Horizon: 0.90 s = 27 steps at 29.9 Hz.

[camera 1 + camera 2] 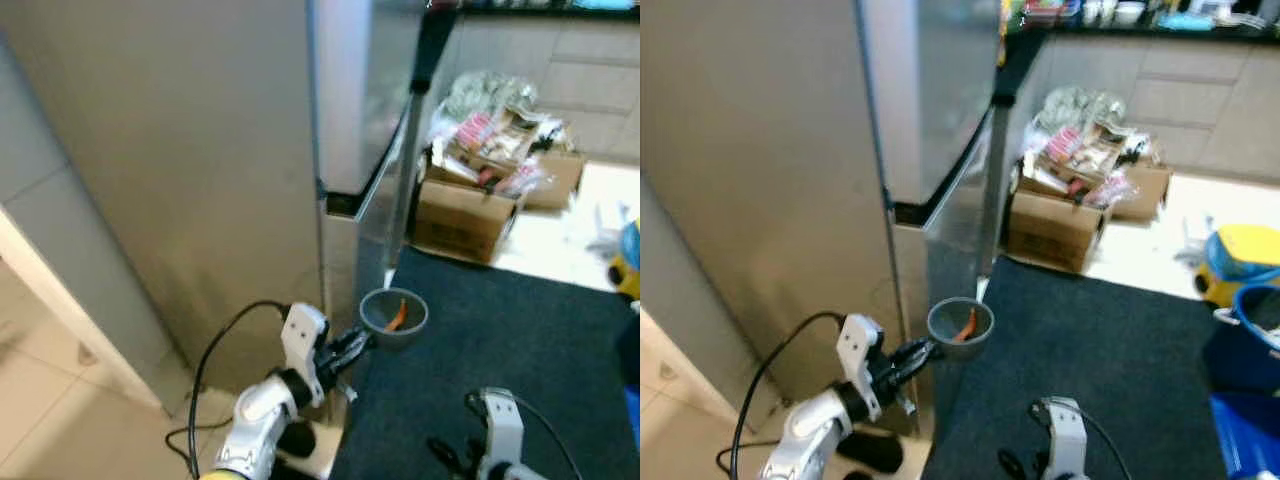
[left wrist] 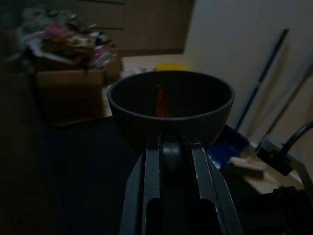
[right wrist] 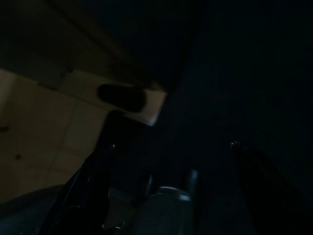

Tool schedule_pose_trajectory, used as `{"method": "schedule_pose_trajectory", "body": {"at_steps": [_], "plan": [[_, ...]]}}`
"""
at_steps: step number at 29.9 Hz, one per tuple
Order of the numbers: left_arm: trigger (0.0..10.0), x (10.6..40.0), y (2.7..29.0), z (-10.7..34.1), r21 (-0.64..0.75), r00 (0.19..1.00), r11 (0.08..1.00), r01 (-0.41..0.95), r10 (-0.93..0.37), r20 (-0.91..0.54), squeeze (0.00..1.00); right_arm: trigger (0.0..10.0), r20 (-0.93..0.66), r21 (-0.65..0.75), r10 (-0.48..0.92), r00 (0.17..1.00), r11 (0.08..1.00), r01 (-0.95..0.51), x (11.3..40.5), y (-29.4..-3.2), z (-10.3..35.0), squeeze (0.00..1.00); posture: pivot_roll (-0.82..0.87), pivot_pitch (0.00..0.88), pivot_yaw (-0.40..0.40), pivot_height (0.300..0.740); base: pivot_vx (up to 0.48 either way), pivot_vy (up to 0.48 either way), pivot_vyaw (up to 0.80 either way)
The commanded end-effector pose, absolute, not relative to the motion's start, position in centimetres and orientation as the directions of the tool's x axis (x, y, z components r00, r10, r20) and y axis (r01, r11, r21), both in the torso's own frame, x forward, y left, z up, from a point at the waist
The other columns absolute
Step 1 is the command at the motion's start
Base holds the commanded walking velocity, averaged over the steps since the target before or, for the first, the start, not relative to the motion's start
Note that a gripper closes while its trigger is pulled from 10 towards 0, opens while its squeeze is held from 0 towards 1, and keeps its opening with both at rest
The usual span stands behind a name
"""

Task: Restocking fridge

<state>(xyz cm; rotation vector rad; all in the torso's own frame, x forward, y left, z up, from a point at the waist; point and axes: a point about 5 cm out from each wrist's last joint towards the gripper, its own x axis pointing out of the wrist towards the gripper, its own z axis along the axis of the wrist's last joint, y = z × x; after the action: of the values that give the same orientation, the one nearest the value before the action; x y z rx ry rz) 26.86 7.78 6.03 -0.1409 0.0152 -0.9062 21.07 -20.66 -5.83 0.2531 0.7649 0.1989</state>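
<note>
Head views: I have the left gripper pinching the handle of a small grey bowl, held out level in front of me, just beside the near corner of the fridge. An orange piece, maybe a carrot, leans inside the bowl. The fridge doors read as closed from here. A dark rug covers the floor to my right; a cardboard box heaped with packets sits far right, against the cabinets. The right gripper hangs low over the rug; its fingers stand open.

Left wrist view: both black fingers are outside the bowl's near wall, one either side of the handle. The orange piece stands upright against the far inner wall.

Right wrist view: very dark. I make out pale floor tile and the rug's edge, nothing more.

Handling, my guess: the bowl looks light and rigid, probably smooth, so a one-sided handle pinch could let it tilt or slip. I'd keep it level; the loose piece will slide if it tips.
</note>
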Motion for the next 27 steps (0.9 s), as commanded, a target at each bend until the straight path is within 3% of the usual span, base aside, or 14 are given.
{"method": "schedule_pose_trajectory", "body": {"at_steps": [1,16,27], "plan": [[10.0,26.82,7.85,6.0,-0.13,0.616,0.606,0.784,-0.787,0.046,0.0,10.0,-0.662,0.307,0.278,0.696,0.948,-0.087,20.62,-20.42,-6.12,0.0,-0.03,0.036,0.007,0.74,0.0,-0.42,0.0],[10.0,26.83,8.02,5.98,-0.136,0.626,0.616,0.776,-0.778,0.047,0.0,10.0,-0.657,0.313,0.326,0.68,0.938,-0.148,20.77,-20.17,-5.97,0.0,-0.02,0.034,0.0,0.74,0.0,-0.412,0.72],[10.0,26.95,8.21,5.81,-0.142,0.649,0.638,0.757,-0.76,0.048,0.0,10.0,-0.666,0.302,0.337,0.665,0.938,-0.172,20.56,-20.41,-6.02,0.0,-0.03,0.027,-0.004,0.74,0.0,0.0,0.8]]}}
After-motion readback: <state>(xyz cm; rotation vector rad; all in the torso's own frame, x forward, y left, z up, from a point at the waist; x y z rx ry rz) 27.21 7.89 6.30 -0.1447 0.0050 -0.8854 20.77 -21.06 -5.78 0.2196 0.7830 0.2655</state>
